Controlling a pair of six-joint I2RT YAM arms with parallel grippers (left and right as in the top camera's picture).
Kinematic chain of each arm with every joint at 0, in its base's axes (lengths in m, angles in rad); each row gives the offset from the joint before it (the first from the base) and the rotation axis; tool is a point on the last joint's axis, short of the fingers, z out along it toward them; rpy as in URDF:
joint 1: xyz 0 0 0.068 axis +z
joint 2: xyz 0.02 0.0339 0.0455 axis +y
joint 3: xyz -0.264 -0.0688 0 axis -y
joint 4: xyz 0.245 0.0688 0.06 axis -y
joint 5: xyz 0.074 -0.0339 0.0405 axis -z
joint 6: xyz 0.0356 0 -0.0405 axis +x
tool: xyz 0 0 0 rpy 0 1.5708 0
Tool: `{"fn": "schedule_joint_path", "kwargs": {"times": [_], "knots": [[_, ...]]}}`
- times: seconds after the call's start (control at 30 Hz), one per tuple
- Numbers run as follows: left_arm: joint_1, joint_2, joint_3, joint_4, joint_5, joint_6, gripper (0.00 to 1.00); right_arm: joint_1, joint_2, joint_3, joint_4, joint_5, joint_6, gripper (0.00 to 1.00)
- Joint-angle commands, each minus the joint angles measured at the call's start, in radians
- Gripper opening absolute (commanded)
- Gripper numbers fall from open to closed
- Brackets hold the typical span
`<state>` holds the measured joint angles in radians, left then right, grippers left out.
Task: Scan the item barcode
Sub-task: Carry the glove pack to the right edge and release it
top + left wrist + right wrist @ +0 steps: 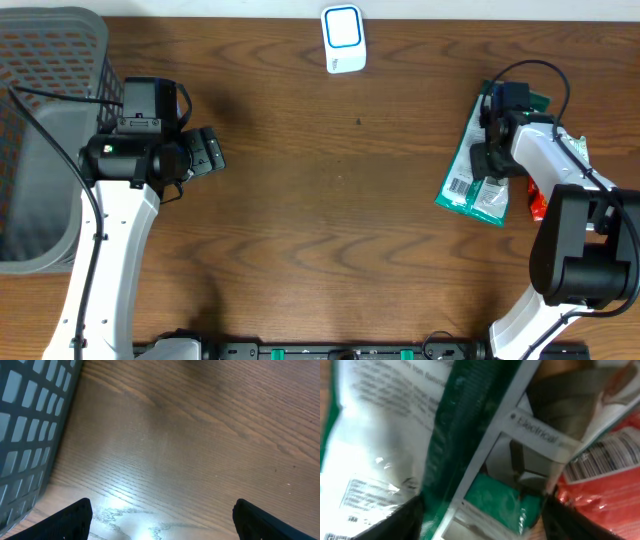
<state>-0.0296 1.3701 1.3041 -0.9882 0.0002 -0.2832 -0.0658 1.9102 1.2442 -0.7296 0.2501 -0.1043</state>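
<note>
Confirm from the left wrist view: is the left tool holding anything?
No, the left tool stands open over the table, nothing in it.

Shiny, crinkled plastic is seen on the packets under the right pincer. Smooth, slightly shiny wood is seen on the worktop. Matt grey plastic is seen on the basket by the left pincer.

- Table: bare wood across the centre of the frame, open from lower edge to top; free passage.
- Basket: fills the upper left corner; its wall closes the left edge.
- Left arm: just beside the basket, lower left.
- Scanner: top centre, room on either side.
- Packets: heap at right, partly under the right arm; right edge crowded.
</note>
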Motion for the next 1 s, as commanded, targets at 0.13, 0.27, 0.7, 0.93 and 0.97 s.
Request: {"fn": "schedule_joint_path", "kwargs": {"times": [0.13, 0.27, 0.7, 0.93, 0.97], "knots": [[0.003, 0.001, 0.016, -0.002, -0.009, 0.013, 0.9, 0.007, -0.024, 0.124, -0.146, 0.032, 0.003, 0.99], [0.003, 0.001, 0.016, -0.002, -0.009, 0.013, 0.9, 0.023, -0.04, 0.231, -0.24, -0.018, 0.003, 0.99], [0.003, 0.001, 0.016, -0.002, -0.009, 0.013, 0.91, 0.027, -0.045, 0.257, -0.243, -0.053, 0.002, 0.99], [0.003, 0.001, 0.016, -0.002, -0.009, 0.013, 0.91, 0.027, -0.045, 0.257, -0.243, -0.053, 0.002, 0.99], [0.003, 0.001, 0.016, -0.002, -0.009, 0.013, 0.9, 0.027, -0.045, 0.257, -0.243, -0.053, 0.002, 0.99]]}}
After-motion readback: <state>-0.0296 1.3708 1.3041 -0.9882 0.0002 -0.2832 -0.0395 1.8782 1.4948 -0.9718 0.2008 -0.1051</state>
